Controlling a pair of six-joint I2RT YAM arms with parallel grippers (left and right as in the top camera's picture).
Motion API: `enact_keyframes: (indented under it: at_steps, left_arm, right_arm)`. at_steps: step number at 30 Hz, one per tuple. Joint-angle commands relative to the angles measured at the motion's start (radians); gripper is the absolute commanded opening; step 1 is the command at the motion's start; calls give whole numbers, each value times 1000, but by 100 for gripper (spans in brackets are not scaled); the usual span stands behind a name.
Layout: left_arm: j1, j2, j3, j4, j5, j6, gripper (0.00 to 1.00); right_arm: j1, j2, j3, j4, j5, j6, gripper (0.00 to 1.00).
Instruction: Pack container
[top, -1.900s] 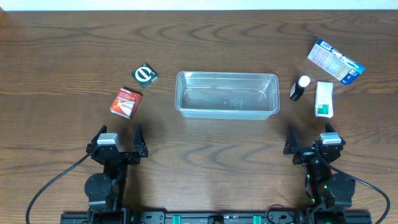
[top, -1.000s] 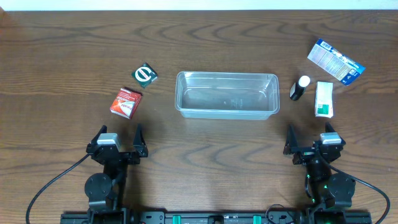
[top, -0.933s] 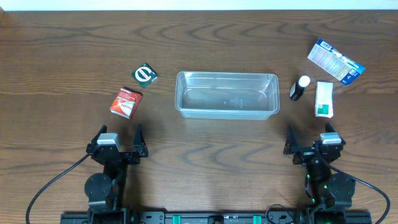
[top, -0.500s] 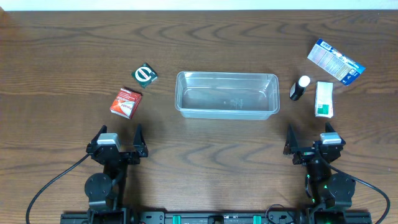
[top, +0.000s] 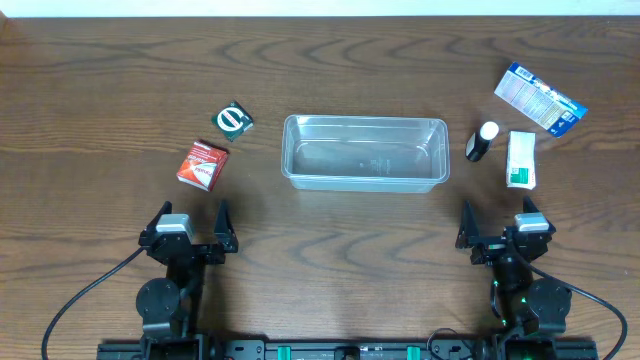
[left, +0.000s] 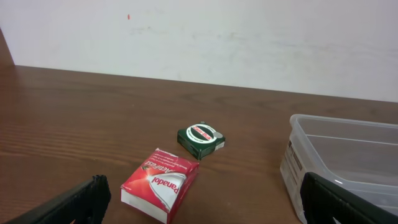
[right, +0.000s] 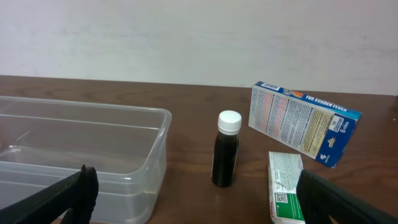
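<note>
Only the overhead view takes in everything at once: the container (top: 364, 152) lies mid-counter (top: 320, 60) between two clusters of goods. The left pincer (top: 192, 215) and right pincer (top: 496, 212) sit at the near edge, well apart from all of it, both spread wide and holding nothing. The left wrist view alone reads "Panadol" on the red box (top: 203, 165), with the green packet (top: 233, 121) behind it. The right wrist view alone shows the bottle (top: 482, 141) standing upright, dark with a white cap, near the blue box (top: 540, 98) and white box (top: 521, 159). Each wrist view catches just one end of the container. Count: one container, three boxes, one packet, one bottle, two pincers
</note>
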Motion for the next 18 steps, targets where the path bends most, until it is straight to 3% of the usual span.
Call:
enact_keyframes:
  at_steps: [1, 5, 10, 13, 18]
  left_arm:
    - [5, -5, -16, -36, 7, 10, 98]
    - [5, -5, -16, -36, 7, 10, 98]
    - [5, -5, -16, -36, 7, 10, 98]
    - [5, -5, -16, -36, 7, 10, 98]
    - [5, -5, -16, -36, 7, 10, 98]
  right_arm:
    - [5, -6, -2, 10, -30, 18, 99]
    - [5, -6, 3, 24, -162, 18, 99]
    - [5, 28, 117, -42, -161, -4, 99]
    - [3, 145, 273, -123, -137, -62, 99]
    - [3, 488, 590, -275, -123, -130, 99]
